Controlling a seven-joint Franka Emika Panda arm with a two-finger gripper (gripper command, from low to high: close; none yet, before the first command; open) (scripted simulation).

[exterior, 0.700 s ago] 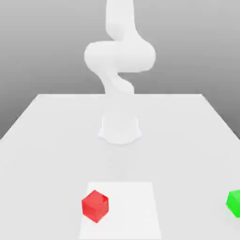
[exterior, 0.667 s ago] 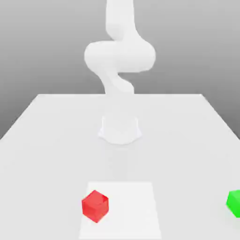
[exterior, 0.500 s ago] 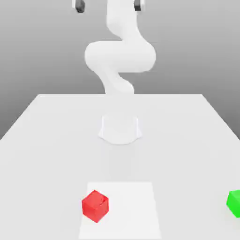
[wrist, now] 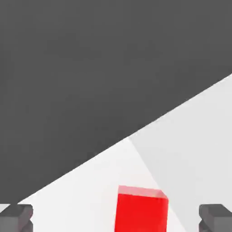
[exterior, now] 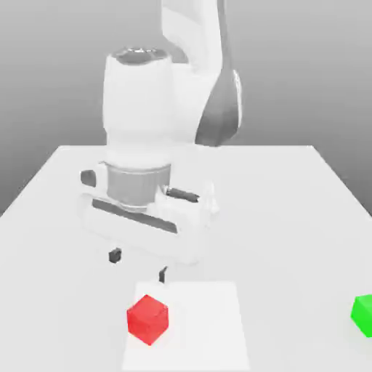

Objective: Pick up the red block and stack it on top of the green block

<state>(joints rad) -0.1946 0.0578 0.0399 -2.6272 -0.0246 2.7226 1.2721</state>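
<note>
White table, red block below spread gripper, untouched

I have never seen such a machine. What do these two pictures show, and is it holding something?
The big white shape is a robot arm drawn by a computer simulation. At its end is a claw with two dark fingertips. They stand apart, so the claw is open and holds nothing.

The exterior view looks at the whole white table from outside. The hand view comes from a camera on the hand itself, looking past both fingertips.

On the table lie two small cubes. The red block rests on a lighter square patch, below the claw. The green block sits apart at the exterior view's right edge.
</note>
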